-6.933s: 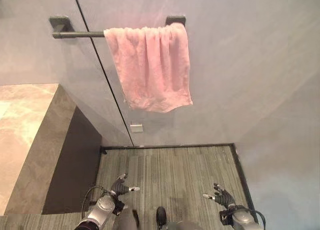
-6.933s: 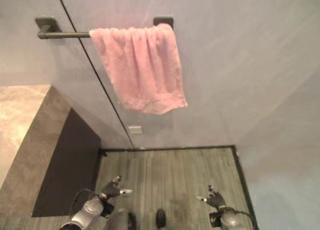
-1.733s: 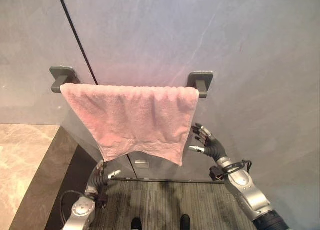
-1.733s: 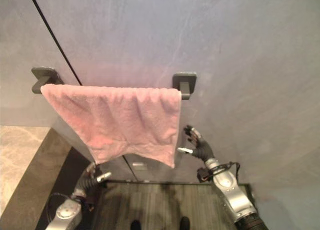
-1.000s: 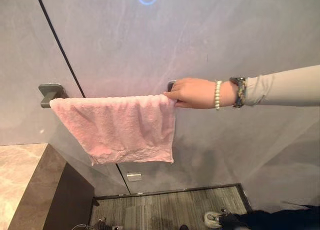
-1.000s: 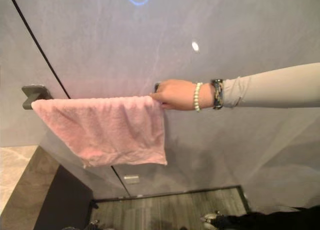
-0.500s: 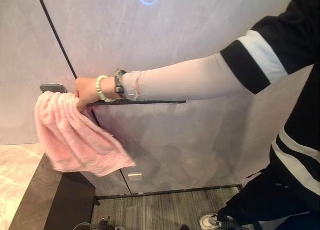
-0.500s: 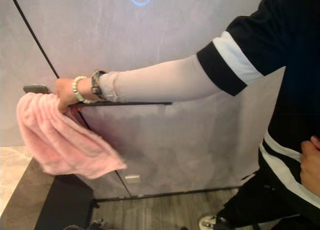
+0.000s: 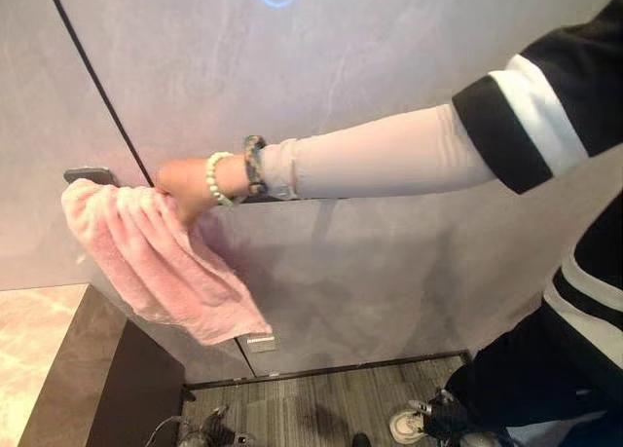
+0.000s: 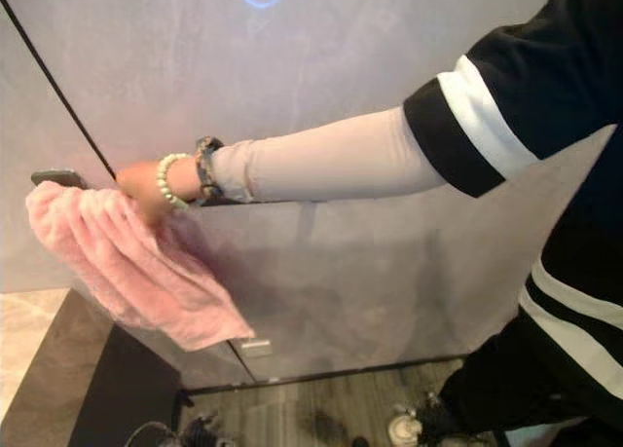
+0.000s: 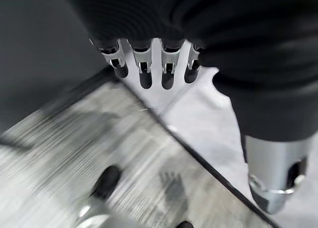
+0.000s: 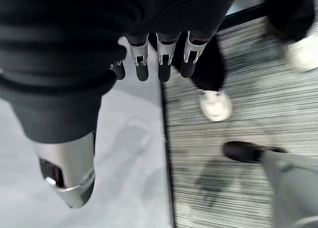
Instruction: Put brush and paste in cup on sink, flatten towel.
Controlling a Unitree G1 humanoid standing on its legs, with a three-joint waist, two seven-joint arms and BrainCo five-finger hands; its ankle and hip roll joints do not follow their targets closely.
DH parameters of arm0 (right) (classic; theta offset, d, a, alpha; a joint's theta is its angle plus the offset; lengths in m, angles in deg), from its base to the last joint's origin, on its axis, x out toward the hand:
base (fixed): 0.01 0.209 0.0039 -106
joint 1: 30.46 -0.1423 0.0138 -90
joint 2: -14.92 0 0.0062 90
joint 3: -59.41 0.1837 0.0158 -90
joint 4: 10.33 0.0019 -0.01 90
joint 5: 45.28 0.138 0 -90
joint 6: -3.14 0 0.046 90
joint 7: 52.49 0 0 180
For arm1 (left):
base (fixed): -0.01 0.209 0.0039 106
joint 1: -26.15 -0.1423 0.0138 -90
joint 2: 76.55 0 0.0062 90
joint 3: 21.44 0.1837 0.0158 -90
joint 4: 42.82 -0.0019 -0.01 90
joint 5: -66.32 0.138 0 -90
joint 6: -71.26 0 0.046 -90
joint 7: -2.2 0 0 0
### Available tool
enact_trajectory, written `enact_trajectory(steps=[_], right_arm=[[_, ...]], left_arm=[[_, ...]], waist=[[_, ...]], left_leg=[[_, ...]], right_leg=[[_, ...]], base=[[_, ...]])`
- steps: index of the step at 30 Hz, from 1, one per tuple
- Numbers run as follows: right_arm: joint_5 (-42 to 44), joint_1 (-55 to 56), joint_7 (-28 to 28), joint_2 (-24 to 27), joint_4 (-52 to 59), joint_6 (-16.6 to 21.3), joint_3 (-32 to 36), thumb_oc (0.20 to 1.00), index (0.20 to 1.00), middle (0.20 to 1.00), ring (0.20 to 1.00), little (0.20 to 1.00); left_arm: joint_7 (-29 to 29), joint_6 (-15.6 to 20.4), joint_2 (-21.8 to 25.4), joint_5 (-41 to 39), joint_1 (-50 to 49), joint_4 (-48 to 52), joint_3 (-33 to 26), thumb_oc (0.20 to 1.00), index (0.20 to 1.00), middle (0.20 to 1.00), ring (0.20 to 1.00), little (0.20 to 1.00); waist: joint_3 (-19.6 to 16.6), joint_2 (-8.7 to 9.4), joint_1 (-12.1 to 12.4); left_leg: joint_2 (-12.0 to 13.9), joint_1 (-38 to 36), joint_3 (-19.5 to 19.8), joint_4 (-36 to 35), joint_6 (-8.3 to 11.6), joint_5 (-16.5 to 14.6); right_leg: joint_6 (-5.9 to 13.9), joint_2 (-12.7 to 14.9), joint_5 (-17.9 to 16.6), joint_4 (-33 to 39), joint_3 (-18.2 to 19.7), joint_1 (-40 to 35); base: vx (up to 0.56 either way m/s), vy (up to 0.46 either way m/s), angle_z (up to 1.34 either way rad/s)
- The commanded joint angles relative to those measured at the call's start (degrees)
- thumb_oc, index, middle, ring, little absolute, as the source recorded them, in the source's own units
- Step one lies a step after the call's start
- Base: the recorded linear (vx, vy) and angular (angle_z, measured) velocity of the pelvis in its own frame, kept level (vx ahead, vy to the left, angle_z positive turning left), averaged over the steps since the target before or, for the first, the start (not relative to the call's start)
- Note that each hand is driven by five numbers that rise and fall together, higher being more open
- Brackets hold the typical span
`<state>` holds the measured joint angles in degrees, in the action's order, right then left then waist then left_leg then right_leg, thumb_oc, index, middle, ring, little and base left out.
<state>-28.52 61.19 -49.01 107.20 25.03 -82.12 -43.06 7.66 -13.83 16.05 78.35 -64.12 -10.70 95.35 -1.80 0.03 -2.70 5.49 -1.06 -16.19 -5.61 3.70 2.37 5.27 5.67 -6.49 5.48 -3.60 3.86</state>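
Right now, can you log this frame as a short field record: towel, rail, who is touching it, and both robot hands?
towel: pink towel, bunched at the left end of the rail, hanging crumpled and slanted, not flat
rail: dark wall rail, mostly bare
person: a person's hand grips the towel at the rail; arm reaches in from the right
left hand: left hand low over the floor, fingers straight, holding nothing
right hand: right hand low over the floor, fingers straight, holding nothing
counter: stone counter at lower left

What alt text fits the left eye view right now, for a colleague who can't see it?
A person's hand, reaching in from the right on a long pale sleeve, grips a pink towel bunched at the left end of a wall rail. The towel hangs crumpled above a dark cabinet.
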Motion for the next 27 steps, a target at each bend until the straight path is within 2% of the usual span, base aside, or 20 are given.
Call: enact_trajectory(steps=[1,2,3,4,7,8,9,10,11,12,13,14,16,18,19,20,21,22,25,27], right_arm=[[3.9,-3.2,-1.5,2.7,7.0,3.9,0.0,1.000,1.000,1.000,1.000,1.000],[3.7,-2.7,-2.1,3.7,9.6,4.4,-0.2,1.000,1.000,1.000,1.000,1.000],[3.7,-2.7,-2.1,3.7,9.7,4.4,-0.2,1.000,1.000,1.000,1.000,1.000],[2.7,-2.1,-3.1,5.7,15.5,5.8,-0.9,1.000,1.000,1.000,1.000,1.000],[3.5,-1.1,-6.0,9.2,23.2,7.1,-1.1,1.000,1.000,1.000,1.000,1.000],[3.9,-1.4,-7.7,11.0,27.4,6.4,-1.3,1.000,1.000,1.000,1.000,1.000],[3.9,-1.4,-7.7,10.9,27.6,6.2,-1.5,1.000,1.000,1.000,1.000,1.000],[4.6,-1.6,-10.0,13.5,34.6,5.7,-2.5,1.000,1.000,1.000,1.000,1.000],[5.3,-1.9,-11.2,15.0,38.8,5.4,-3.0,1.000,1.000,1.000,1.000,1.000],[5.3,-1.9,-11.2,15.0,38.8,5.4,-3.0,1.000,1.000,1.000,1.000,1.000],[7.3,-2.3,-12.9,16.2,42.4,4.9,-3.9,1.000,1.000,1.000,1.000,1.000],[8.2,-2.9,-13.7,16.5,43.9,4.6,-4.7,1.000,1.000,1.000,1.000,1.000],[8.2,-5.3,-15.2,17.3,47.0,3.6,-8.1,1.000,1.000,1.000,1.000,1.000],[7.9,-8.0,-15.3,18.4,48.4,2.6,-10.6,1.000,1.000,1.000,1.000,1.000],[7.9,-8.2,-15.3,18.4,48.4,2.6,-10.8,1.000,1.000,1.000,1.000,1.000],[10.1,-10.9,-15.9,19.0,49.1,2.0,-13.1,1.000,1.000,1.000,1.000,1.000],[10.1,-11.2,-15.9,18.8,49.0,2.0,-13.4,1.000,1.000,1.000,1.000,1.000],[9.6,-15.4,-16.0,19.7,48.0,1.6,-16.2,1.000,1.000,1.000,1.000,1.000],[10.4,-16.7,-15.1,19.9,49.1,1.6,-17.1,1.000,1.000,1.000,1.000,1.000],[11.0,-18.8,-14.6,20.0,49.6,1.5,-17.7,1.000,1.000,1.000,1.000,1.000]], left_arm=[[-1.6,3.1,5.0,5.1,2.0,7.3,1.0,1.000,1.000,1.000,1.000,1.000],[-2.5,3.3,7.3,5.9,1.2,12.2,1.0,1.000,1.000,1.000,1.000,1.000],[-2.6,3.3,7.3,5.9,1.2,12.3,1.0,1.000,1.000,1.000,1.000,1.000],[-2.8,5.3,12.1,9.3,1.2,22.1,2.1,1.000,1.000,1.000,1.000,1.000],[-7.2,8.7,26.8,15.3,-0.7,47.1,-0.2,1.000,1.000,1.000,1.000,1.000],[-9.7,9.3,33.0,13.2,-3.7,57.8,-6.0,1.000,1.000,1.000,1.000,1.000],[-10.2,9.0,33.4,12.9,-4.5,58.7,-6.9,1.000,1.000,1.000,1.000,1.000],[-12.3,9.4,39.2,9.0,-7.6,68.3,-14.1,1.000,1.000,1.000,1.000,1.000],[-14.6,9.9,43.1,5.7,-9.2,74.4,-18.2,1.000,1.000,1.000,1.000,1.000],[-14.6,9.9,43.1,5.7,-9.2,74.4,-18.2,1.000,1.000,1.000,1.000,1.000],[-17.7,9.5,47.6,-2.1,-14.5,80.2,-26.0,1.000,1.000,1.000,1.000,1.000],[-18.6,9.5,50.0,-6.5,-15.6,83.1,-28.6,1.000,1.000,1.000,1.000,1.000],[-19.5,9.1,53.8,-15.9,-20.6,86.9,-36.4,1.000,1.000,1.000,1.000,1.000],[-19.3,9.4,55.8,-21.7,-21.9,87.8,-39.3,1.000,1.000,1.000,1.000,1.000],[-19.3,9.4,55.8,-21.9,-22.4,87.9,-39.9,1.000,1.000,1.000,1.000,1.000],[-20.0,9.2,57.8,-27.3,-24.7,88.2,-42.9,1.000,1.000,1.000,1.000,1.000],[-20.1,9.2,57.8,-27.5,-25.7,88.5,-44.0,1.000,1.000,1.000,1.000,1.000],[-20.4,9.4,58.5,-35.2,-27.5,88.0,-47.3,1.000,1.000,1.000,1.000,1.000],[-19.4,9.5,58.0,-39.0,-28.2,85.9,-48.7,1.000,1.000,1.000,1.000,1.000],[-19.5,8.7,57.7,-43.1,-28.6,81.3,-48.5,1.000,1.000,1.000,1.000,1.000]], waist=[[1.9,0.11,-0.6],[2.0,0.05,-0.5],[2.0,0.06,-0.5],[2.3,-0.20,-0.2],[2.5,-0.36,0.7],[2.5,-0.26,1.4],[2.5,-0.13,1.2],[2.5,-0.19,2.0],[2.6,-0.35,2.4],[2.6,-0.35,2.4],[2.5,-0.44,2.8],[2.5,-0.56,3.2],[2.3,-0.47,3.5],[2.3,-0.55,4.4],[2.3,-0.50,4.2],[2.4,-0.71,5.7],[2.4,-0.59,5.4],[2.8,-0.61,7.1],[3.1,-0.47,7.7],[3.7,-0.26,9.4]], left_leg=[[3.0,2.1,3.1,0.6,2.42,1.6],[3.0,2.1,3.2,0.6,2.45,1.6],[3.0,2.1,3.2,0.6,2.45,1.6],[3.0,1.9,3.3,0.6,2.53,1.3],[3.1,1.9,3.5,0.6,2.79,1.3],[3.2,1.9,3.6,0.6,2.96,1.5],[3.2,2.1,3.6,0.6,2.94,1.8],[3.2,2.3,3.8,0.6,3.08,2.1],[3.2,2.0,4.0,0.6,3.20,1.9],[3.2,2.0,4.0,0.6,3.20,1.9],[3.2,2.4,4.4,0.6,3.26,2.4],[3.1,2.5,4.6,0.6,3.28,2.5],[2.9,2.8,5.2,0.6,3.37,2.7],[2.7,3.1,5.8,0.6,3.43,3.1],[2.7,3.1,5.8,0.6,3.43,3.1],[2.4,3.4,6.4,0.6,3.44,3.4],[2.4,3.4,6.5,0.6,3.44,3.4],[2.1,3.8,7.2,0.6,3.42,3.5],[1.8,4.7,8.1,0.6,3.42,4.1],[1.3,5.9,9.3,0.6,3.33,4.5]], right_leg=[[4.44,3.5,0.9,-0.5,0.3,-2.4],[4.49,3.6,0.9,-0.5,0.2,-2.5],[4.49,3.6,0.9,-0.5,0.2,-2.5],[4.64,3.6,1.3,-0.5,0.0,-2.8],[4.88,3.7,1.6,-0.5,-0.7,-3.1],[4.96,3.9,1.7,-0.5,-1.1,-3.3],[4.90,3.8,1.4,-0.5,-1.1,-3.2],[4.84,3.8,1.4,-0.5,-1.5,-3.3],[4.89,3.8,1.7,-0.5,-1.8,-3.8],[4.89,3.8,1.7,-0.5,-1.8,-3.8],[4.82,3.9,1.3,-0.5,-2.2,-3.9],[4.79,3.9,1.3,-0.5,-2.4,-4.0],[4.69,3.9,1.3,-0.5,-3.1,-4.2],[4.66,4.0,1.2,-0.5,-3.6,-4.4],[4.65,4.0,1.2,-0.5,-3.6,-4.4],[4.70,4.1,1.2,-0.5,-4.3,-4.6],[4.70,4.1,1.2,-0.5,-4.3,-4.6],[4.80,4.3,1.2,-0.5,-4.9,-4.9],[4.82,4.4,1.0,-0.5,-5.7,-4.5],[4.98,4.7,0.8,-0.5,-7.0,-4.5]], base=[[0.00,0.000,0.00],[0.00,0.000,0.00],[0.00,0.000,0.00],[0.00,0.000,0.00],[0.01,-0.008,0.01],[0.00,0.000,0.00],[-0.02,-0.032,0.05],[-0.01,-0.024,0.07],[0.01,-0.021,0.04],[-0.01,-0.017,0.08],[-0.03,-0.016,0.13],[-0.04,-0.018,0.20],[-0.01,-0.006,0.13],[-0.01,-0.006,0.23],[-0.03,-0.003,0.24],[-0.02,0.000,0.19],[-0.03,0.007,0.21],[-0.03,0.007,0.27],[-0.03,0.004,0.20],[-0.02,0.007,0.36]])
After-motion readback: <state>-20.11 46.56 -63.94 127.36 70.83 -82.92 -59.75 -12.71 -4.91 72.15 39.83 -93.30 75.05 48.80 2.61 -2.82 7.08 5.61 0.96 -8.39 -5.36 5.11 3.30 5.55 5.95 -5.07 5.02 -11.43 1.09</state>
